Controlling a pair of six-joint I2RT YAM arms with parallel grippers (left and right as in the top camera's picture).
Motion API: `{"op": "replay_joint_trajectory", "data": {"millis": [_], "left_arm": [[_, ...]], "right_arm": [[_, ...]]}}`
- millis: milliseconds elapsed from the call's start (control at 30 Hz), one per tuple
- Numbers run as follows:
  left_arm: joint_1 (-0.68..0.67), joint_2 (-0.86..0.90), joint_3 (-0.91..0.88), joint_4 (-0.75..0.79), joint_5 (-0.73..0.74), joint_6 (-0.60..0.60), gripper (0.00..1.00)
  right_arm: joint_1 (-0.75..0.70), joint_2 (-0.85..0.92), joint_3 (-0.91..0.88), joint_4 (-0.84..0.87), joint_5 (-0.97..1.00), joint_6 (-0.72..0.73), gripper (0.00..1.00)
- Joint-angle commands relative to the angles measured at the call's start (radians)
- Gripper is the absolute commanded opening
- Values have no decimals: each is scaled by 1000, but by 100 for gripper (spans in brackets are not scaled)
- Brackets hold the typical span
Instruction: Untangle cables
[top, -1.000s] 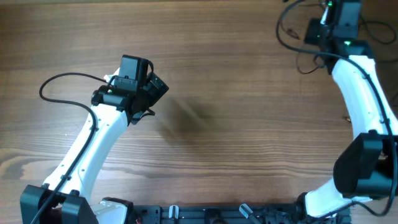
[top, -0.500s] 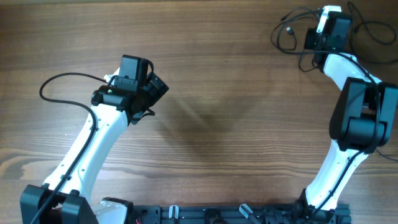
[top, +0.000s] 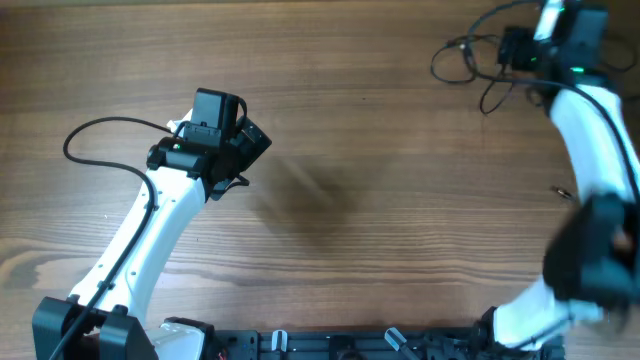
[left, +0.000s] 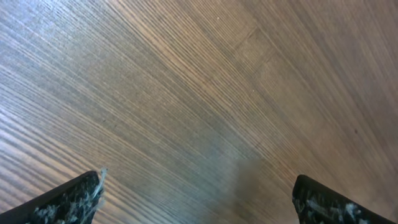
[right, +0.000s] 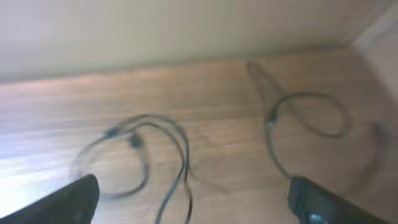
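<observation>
Having just let go of a strand, the right gripper (right: 196, 198) moves wide open and empty above the cables (top: 468, 58) tangled at upper right, while the left gripper (left: 198, 196) idles open and empty at centre-left.

2 white arms (top: 150, 230), black joints (top: 585, 262)

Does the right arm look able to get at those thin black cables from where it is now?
Probably yes: the right arm moves its open fingers above the thin black cables, and nothing lies between them.
</observation>
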Motion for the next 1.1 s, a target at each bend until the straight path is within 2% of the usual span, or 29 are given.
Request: {"op": "replay_joint_trajectory", "data": {"millis": [0, 133, 300, 533, 700, 767, 933, 1067], "left_arm": [[0, 5, 3, 0, -24, 9, 100], [0, 5, 3, 0, -24, 9, 100], [0, 5, 3, 0, -24, 9, 100], [0, 5, 3, 0, -24, 9, 100], [0, 5, 3, 0, -24, 9, 100], [0, 5, 3, 0, -24, 9, 100], [0, 5, 3, 0, -24, 9, 100], [0, 5, 3, 0, -24, 9, 100]], "right_arm": [[-2, -249, 8, -193, -143, 34, 100], [-2, -466, -26, -377, -259, 32, 100], [-2, -728, -161, -451, -293, 58, 99], [-1, -1255, -391, -481, -376, 69, 100], [-1, -1499, -409, -582, -405, 229, 100], [-1, -1531, -409, -596, -405, 274, 100], [-1, -1535, -409, -719, -390, 253, 99], [-1, -1535, -409, -716, -348, 235, 100]]}}
